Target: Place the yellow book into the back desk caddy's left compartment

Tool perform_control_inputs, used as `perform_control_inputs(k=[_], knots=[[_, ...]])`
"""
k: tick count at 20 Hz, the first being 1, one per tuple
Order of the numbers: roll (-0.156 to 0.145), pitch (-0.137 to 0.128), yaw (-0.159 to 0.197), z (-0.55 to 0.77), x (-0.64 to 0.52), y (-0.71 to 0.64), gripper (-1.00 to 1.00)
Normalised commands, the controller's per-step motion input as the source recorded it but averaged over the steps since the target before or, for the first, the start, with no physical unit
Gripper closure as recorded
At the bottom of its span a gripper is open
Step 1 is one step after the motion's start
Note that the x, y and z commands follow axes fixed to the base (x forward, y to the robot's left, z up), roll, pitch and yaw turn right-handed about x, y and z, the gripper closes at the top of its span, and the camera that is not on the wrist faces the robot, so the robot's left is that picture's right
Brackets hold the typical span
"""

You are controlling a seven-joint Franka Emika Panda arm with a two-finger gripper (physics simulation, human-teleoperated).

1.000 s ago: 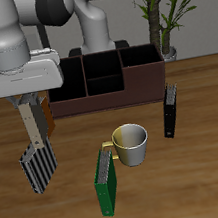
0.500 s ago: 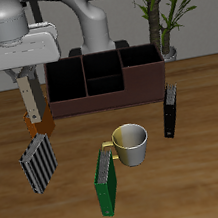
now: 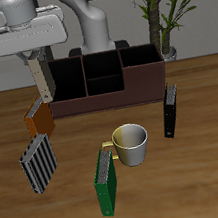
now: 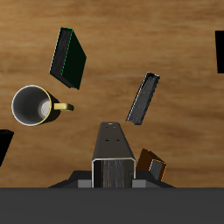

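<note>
While lifted, yellow book (image 3: 43, 80) pinched in jaws beside back desk caddy (image 3: 106, 81); apparently no legible writing.

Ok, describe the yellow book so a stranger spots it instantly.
Find the wide dark-brown wooden desk caddy at the back of the wooden table. At its end, the gripper holds a slim grey book with a tan-yellow edge upright in the air. Unlike the orange-brown book below, it rests on nothing.

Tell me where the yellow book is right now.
The yellow book hangs upright in the gripper, lifted off the table, just in front of the back desk caddy at its end bay, above the orange-brown book.
</note>
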Motion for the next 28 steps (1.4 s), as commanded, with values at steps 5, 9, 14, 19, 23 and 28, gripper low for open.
perform_control_inputs(k=[5, 9, 14, 19, 23, 28], knots=[[0.005, -0.040, 0.040, 0.13, -0.45, 0.08, 1.00], [-0.053, -0.082, 0.068, 0.16, -0.40, -0.03, 1.00], [-0.028, -0.040, 0.014, 0.15, -0.39, -0.13, 1.00], [-0.032, -0.024, 0.005, -0.03, -0.35, -0.10, 1.00], [-0.003, -0.008, 0.006, -0.05, -0.39, -0.07, 1.00], [0.003, 0.014, 0.000, -0.12, -0.36, -0.06, 1.00]])
